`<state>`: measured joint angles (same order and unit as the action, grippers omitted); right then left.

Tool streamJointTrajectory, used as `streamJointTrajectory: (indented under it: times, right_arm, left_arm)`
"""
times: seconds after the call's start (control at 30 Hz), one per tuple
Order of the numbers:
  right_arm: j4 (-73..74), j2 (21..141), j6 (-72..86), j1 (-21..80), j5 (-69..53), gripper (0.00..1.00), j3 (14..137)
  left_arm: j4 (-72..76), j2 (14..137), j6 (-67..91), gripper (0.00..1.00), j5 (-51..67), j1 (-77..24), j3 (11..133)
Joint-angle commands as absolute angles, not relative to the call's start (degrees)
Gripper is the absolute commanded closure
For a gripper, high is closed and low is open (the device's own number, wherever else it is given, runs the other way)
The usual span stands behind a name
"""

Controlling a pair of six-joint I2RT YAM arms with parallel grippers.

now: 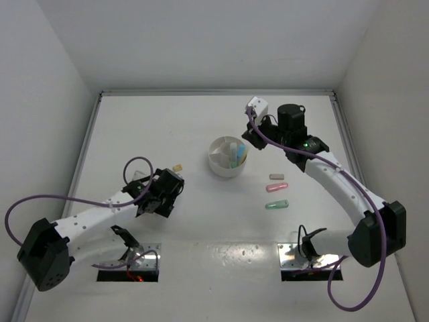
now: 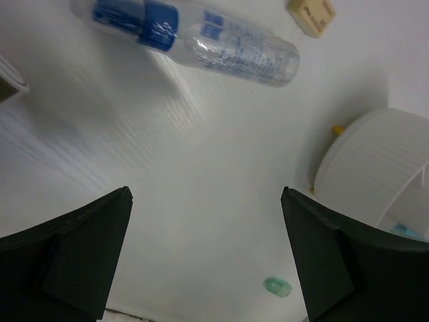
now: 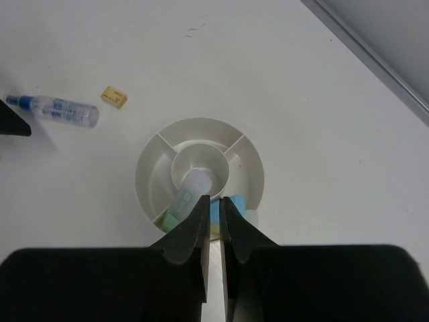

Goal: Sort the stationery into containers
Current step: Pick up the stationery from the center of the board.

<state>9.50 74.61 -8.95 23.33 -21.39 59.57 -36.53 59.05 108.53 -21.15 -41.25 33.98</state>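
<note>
Two fingers of the left claw stand wide apart, with nothing between them. Item ahead: blue-clear pen, flat on the counter, beyond the fingertips and apart from them. Its long axis runs crosswise, nearly along the line on which the fingers close; we judge a wrist turn comes before any descent. Near its clear end: tan eraser. To the right: white bowl. Right claw: fingers all but together, holding nothing we can see, above the bowl and well apart from the pen. We count the left arm nearer.
</note>
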Motion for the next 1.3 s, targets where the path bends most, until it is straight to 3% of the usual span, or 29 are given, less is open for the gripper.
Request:
streamJointTrajectory:
  times: [0.0, 0.4, 0.83, 1.03, 1.13, 1.17, 1.27]
  right_arm:
    - [7.56, 72.16, -8.26, 22.94, -23.29, 0.89, 58.98]
    - [7.03, 72.16, -7.21, 22.41, -23.91, 0.89, 58.97]
    - [6.5, 71.63, -6.68, 22.41, -23.91, 0.89, 58.97]
    - [6.5, 71.1, -6.15, 21.88, -23.91, 0.89, 58.97]
    - [6.5, 71.1, -6.15, 21.88, -23.91, 0.89, 58.97]
    - [6.5, 71.1, -6.15, 21.88, -23.91, 0.89, 58.97]
    - [6.5, 70.58, -6.15, 21.88, -23.91, 0.89, 58.45]
  left_arm:
    - [-36.46, 57.75, 124.87, 0.0, -29.34, -42.45, 33.05]
    - [-37.09, 68.01, 123.84, 0.0, -29.0, -31.91, 37.61]
    - [-35.33, 80.86, 126.74, 0.03, -27.16, -28.75, 43.95]
    - [-35.33, 82.09, 127.27, 0.09, -26.81, -25.58, 42.63]
    - [-35.33, 83.23, 127.27, 0.16, -27.33, -25.05, 42.63]
    - [-35.33, 83.23, 127.27, 0.24, -27.33, -24.44, 42.63]
    - [-34.8, 86.04, 125.95, 0.27, -25.93, -22.95, 43.95]
